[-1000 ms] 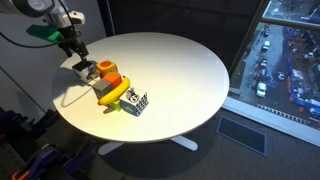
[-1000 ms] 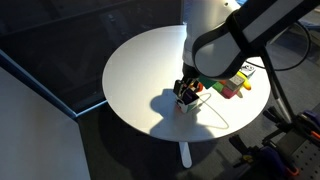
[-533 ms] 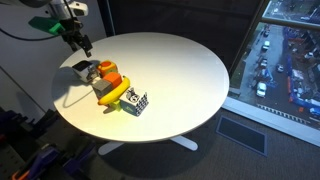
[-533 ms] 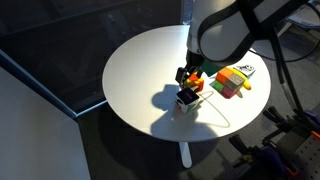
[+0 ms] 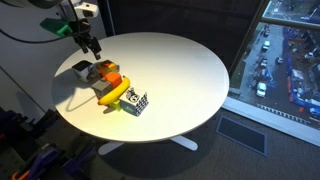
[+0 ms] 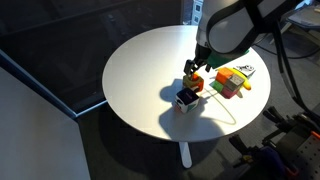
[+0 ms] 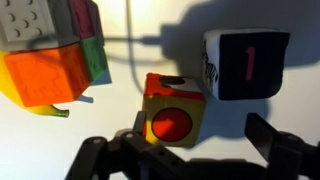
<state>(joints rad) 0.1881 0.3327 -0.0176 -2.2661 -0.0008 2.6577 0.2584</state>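
Note:
My gripper [image 5: 91,46] [image 6: 196,68] hangs open and empty above a cluster of toys on the round white table [image 5: 180,70] [image 6: 140,70]. In the wrist view its dark fingers [image 7: 275,140] reach in from the bottom edge. Directly below sits a small yellow block with a red circle [image 7: 172,110] [image 6: 197,83], not touched. Right of it stands a black-and-white cube with a pink "1" [image 7: 245,65] [image 6: 186,98] [image 5: 80,70]. An orange block [image 7: 45,75] [image 5: 108,72] lies to the left.
A banana [image 5: 116,95] and a black-and-white patterned cube [image 5: 137,102] lie beside the orange block. A multicoloured cube [image 6: 228,82] sits near the table edge. The thin shadow of my cable [image 7: 130,30] runs across the tabletop. A window [image 5: 285,50] is beyond the table.
The gripper has risen away from the black-and-white cube and drifted inward over the table, still open and empty. The toys have not moved.

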